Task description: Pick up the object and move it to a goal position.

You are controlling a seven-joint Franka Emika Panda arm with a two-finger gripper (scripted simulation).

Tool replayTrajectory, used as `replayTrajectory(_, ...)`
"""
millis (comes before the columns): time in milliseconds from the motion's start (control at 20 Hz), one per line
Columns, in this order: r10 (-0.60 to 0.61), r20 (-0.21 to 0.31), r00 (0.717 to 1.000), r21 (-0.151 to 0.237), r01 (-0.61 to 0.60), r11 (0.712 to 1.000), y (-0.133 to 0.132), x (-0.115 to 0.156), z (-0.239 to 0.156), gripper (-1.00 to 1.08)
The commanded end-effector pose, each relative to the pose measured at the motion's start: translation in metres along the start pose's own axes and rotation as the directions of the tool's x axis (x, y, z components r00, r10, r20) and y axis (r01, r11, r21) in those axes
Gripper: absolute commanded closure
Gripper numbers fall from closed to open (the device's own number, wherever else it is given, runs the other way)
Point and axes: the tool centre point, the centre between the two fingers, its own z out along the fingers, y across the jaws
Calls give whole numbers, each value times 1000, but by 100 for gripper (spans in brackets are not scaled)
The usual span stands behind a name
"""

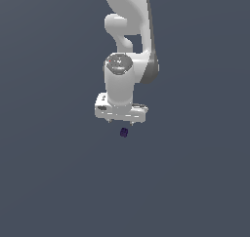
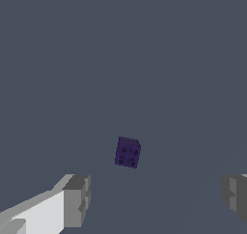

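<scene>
**Purple cube lies free under the spread gripper**

Dark purple and matte, the cube (image 1: 124, 132) rests on the grey floor (image 1: 53, 182), just beside the lower edge of the white gripper (image 1: 120, 120) as the exterior view shows it. Nothing touches the cube. It is small against the hand of the arm (image 1: 128, 46), which comes down from the upper part of that view and ends in a wide white block with the fingers under it.

From the wrist view the cube (image 2: 128, 152) sits a little turned, but one face is towards the camera. On its visible face there are four small dark round marks, set in a square. The two grey fingertips (image 2: 77, 201) stand far from each other, one at each side of the picture, and the cube lies beyond them, roughly in the middle between their lines but not between the pads themselves. So the gripper (image 2: 157, 197) is opened wide and holds nothing. The floor around the cube is plain grey, with only a faint lighter band crossing it.
</scene>
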Motion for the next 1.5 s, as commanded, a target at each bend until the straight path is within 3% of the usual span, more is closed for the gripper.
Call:
replayTrajectory(0, 34, -4, 999, 5, -34, 999, -3, -2, 13, -92)
replayTrajectory(600, 187, -21, 982, 22, -186, 982, -13, -16, 68, -92)
replayTrajectory(1050, 193, -21, 981, 23, -193, 981, -13, -17, 76, -92)
replayTrajectory(1450, 196, -22, 980, 23, -196, 980, -14, -17, 112, -92)
